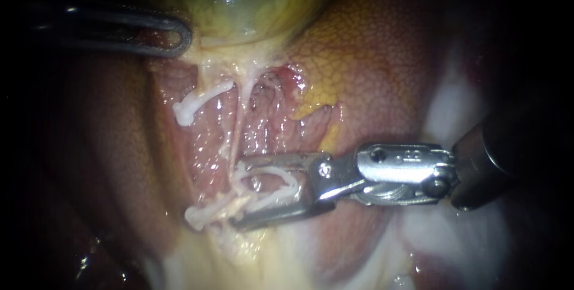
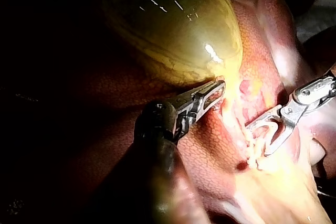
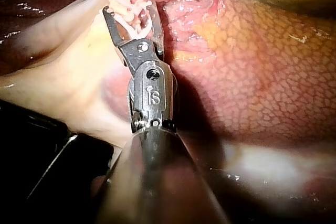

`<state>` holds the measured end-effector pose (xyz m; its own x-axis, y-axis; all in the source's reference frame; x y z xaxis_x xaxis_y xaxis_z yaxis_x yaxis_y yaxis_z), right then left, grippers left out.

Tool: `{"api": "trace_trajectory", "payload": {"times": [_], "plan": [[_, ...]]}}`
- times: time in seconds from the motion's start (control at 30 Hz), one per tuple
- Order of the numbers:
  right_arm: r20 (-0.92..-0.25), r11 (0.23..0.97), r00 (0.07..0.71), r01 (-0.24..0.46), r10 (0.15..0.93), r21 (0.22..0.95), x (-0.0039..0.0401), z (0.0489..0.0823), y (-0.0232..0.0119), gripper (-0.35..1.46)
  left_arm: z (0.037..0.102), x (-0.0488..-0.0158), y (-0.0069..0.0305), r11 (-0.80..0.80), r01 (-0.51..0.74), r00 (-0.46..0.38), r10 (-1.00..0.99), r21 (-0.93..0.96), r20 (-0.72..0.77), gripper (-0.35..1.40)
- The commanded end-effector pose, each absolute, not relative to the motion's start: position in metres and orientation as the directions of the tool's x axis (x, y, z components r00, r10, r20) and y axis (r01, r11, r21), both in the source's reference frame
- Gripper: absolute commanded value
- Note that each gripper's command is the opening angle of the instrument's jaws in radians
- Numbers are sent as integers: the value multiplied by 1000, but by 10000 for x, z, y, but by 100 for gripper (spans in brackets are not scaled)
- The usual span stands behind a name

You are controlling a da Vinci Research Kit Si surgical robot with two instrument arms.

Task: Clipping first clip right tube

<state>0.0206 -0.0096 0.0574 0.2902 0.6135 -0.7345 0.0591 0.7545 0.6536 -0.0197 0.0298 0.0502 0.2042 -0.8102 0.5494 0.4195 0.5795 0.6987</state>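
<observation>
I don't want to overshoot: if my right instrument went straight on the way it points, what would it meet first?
The pale tube, which lies between the open jaws of the right instrument. Past it, probably the liver surface, though depth is unclear.

We take the liver (image 1: 382,69) for the bed here, its mottled orange-brown surface spreading under all the rest; the green-yellow gallbladder (image 1: 239,3) lies directly on it, joined to it by a pale yellow fringe; beside that fringe we see a raw, wet pink patch (image 1: 269,125) in the liver; one closed white clip lies across the patch near the gallbladder; an open clip is held at the patch's far edge.
</observation>
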Motion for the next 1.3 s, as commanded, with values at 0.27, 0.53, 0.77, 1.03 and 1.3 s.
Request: {"api": "trace_trajectory", "payload": {"times": [0.27, 0.53, 0.77, 1.03, 1.3], "plan": [[-732, 750, 290, 65, 617, 658, 190, 563, -92, 49, 502, -197, 298, 580, 419, 204, -810, 699, 549, -35], [-728, 749, 287, 48, 623, 660, 163, 553, -80, 49, 503, -197, 298, 580, 419, 204, -810, 699, 549, -35], [-730, 753, 287, 41, 620, 656, 160, 566, -78, 50, 503, -197, 298, 580, 419, 204, -810, 699, 549, -35], [-732, 756, 287, 38, 618, 653, 165, 577, -77, 50, 503, -197, 298, 580, 419, 204, -810, 699, 549, -35], [-731, 753, 289, 50, 618, 656, 177, 583, -75, 50, 503, -197, 298, 580, 420, 204, -810, 699, 549, -35]]}}
